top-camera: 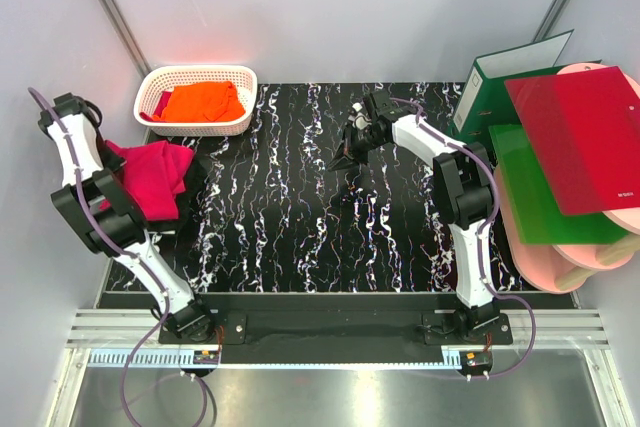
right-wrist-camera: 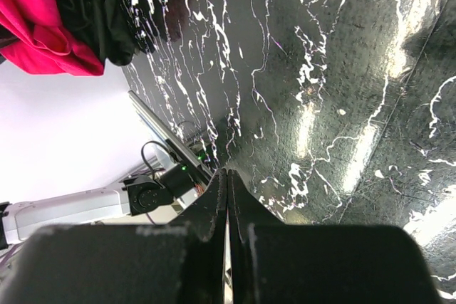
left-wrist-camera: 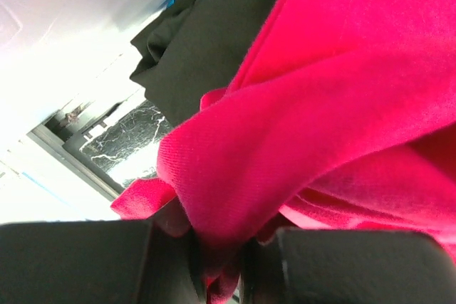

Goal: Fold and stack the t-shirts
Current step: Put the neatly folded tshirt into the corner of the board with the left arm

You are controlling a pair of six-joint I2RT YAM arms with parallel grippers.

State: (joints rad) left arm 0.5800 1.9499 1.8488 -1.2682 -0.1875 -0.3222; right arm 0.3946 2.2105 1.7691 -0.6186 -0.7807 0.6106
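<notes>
— What's around the basket (top-camera: pixel 200 128)?
— Folders (top-camera: pixel 580 137) far to its right. Inside it: the orange t-shirt (top-camera: pixel 200 102).
— The crimson-pink t-shirt (top-camera: pixel 155 179)?
— Beside the basket's near side, pinched in the left gripper (left-wrist-camera: pixel 217 267). All the views show the black t-shirt (left-wrist-camera: pixel 203 33) behind it. Right gripper (top-camera: pixel 345 157) is closed and empty, right of the basket.

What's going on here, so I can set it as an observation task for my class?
The left end effector is shut on a bunched crimson-pink t-shirt at the left edge of the table, with a black t-shirt beside it. The right end effector is shut and empty over the middle of the table. An orange t-shirt lies in the white basket at the back left. No folded stack shows yet.
</notes>
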